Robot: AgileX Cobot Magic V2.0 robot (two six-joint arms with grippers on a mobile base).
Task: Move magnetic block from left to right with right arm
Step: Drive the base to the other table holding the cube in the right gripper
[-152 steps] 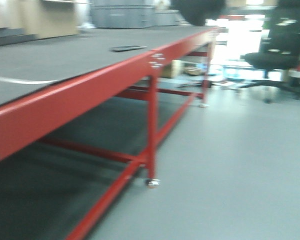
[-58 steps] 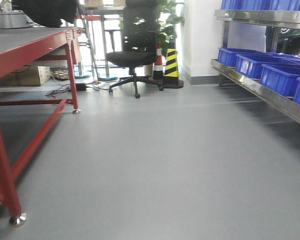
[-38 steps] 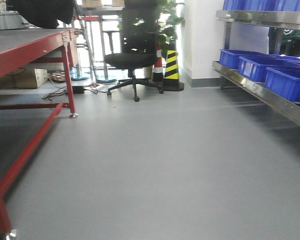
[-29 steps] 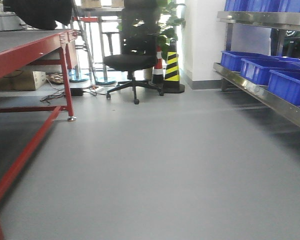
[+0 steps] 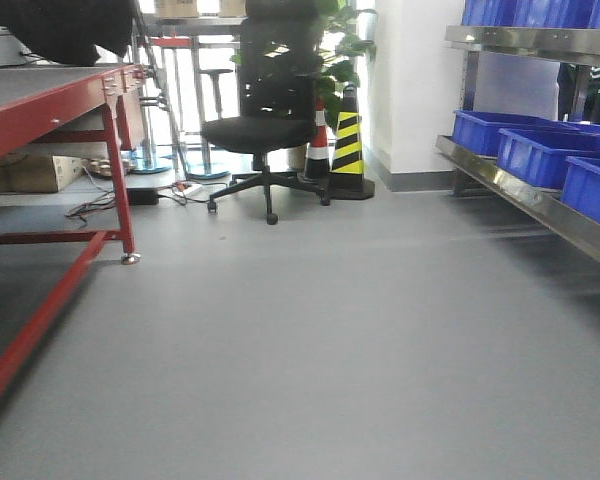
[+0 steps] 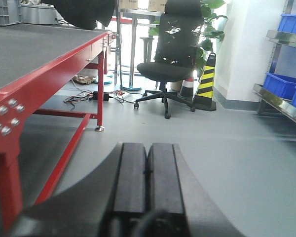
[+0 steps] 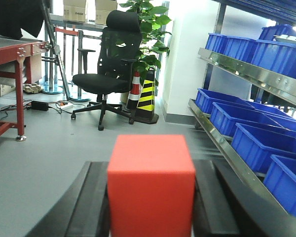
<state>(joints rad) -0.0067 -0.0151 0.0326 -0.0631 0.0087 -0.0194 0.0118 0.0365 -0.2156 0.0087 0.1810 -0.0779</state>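
The magnetic block [image 7: 151, 185], a bright red cube, fills the lower middle of the right wrist view. My right gripper [image 7: 151, 173] is shut on it, one black finger pressed against each side. In the left wrist view my left gripper [image 6: 147, 163] is shut, its two black fingers pressed together with nothing between them, held above the grey floor. Neither gripper nor the block shows in the front-facing view.
A red-framed table [image 5: 50, 110] with a dark top stands on the left. Ahead are a black office chair [image 5: 260, 135], striped cones [image 5: 348, 145] and a plant. Steel shelving with blue bins [image 5: 540, 150] lines the right. Grey floor [image 5: 320, 330] lies between.
The front-facing view has swung from the table top to the aisle, then kept advancing: the table leg slid left and the chair and cones grew closer.
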